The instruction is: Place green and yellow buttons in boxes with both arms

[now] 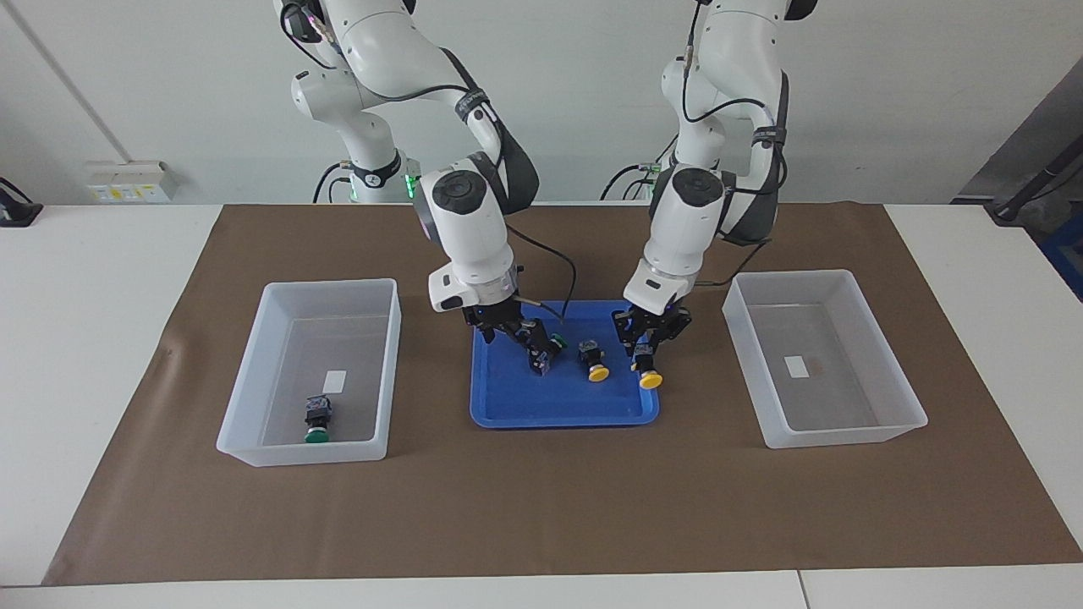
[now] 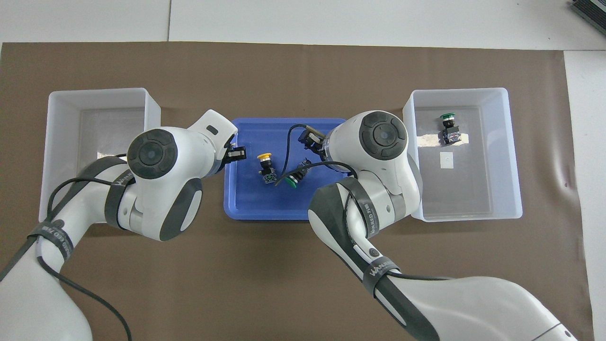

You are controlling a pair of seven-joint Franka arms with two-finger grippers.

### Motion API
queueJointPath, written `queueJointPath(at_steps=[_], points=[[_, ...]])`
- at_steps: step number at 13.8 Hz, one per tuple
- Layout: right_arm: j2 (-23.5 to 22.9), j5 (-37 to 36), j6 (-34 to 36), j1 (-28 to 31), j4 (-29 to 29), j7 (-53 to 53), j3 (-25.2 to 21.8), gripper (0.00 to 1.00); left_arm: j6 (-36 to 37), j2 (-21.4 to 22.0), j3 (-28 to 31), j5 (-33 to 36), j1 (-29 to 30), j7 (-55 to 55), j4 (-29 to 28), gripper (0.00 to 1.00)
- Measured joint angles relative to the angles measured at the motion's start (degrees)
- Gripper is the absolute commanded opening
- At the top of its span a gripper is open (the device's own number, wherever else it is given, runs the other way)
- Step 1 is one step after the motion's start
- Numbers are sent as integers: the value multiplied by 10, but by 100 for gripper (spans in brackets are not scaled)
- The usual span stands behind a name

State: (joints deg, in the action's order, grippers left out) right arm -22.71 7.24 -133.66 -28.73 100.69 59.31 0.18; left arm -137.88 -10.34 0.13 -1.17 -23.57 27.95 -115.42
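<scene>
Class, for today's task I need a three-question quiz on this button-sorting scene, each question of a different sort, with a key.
1. True or false: the box at the left arm's end holds a button.
2. How many buttons lie in or over the blue tray? A) one B) three C) four
3. What colour is the cap of the button already boxed?

Key: 1 false; 2 B; 3 green.

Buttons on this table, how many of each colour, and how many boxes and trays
Green buttons: 2
Yellow buttons: 2
White boxes: 2
Blue tray: 1
Total: 7
</scene>
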Motion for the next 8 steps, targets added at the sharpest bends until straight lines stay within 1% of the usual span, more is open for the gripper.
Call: queueJointPath(at_steps=[2, 5, 6, 8], points=[[-22, 3, -17, -18, 0, 16, 0, 100, 35, 17, 1, 0, 39, -24, 25, 0], [-38, 3, -19, -28, 6, 20, 0, 100, 57, 23, 2, 0, 97, -96, 53, 0], [-38, 3, -23, -29, 9, 20, 0, 88, 57, 22, 3, 0, 115, -126, 56, 0], [-40, 3, -42, -33, 15, 20, 0, 27, 53, 21, 3, 0, 160, -197, 57, 0]])
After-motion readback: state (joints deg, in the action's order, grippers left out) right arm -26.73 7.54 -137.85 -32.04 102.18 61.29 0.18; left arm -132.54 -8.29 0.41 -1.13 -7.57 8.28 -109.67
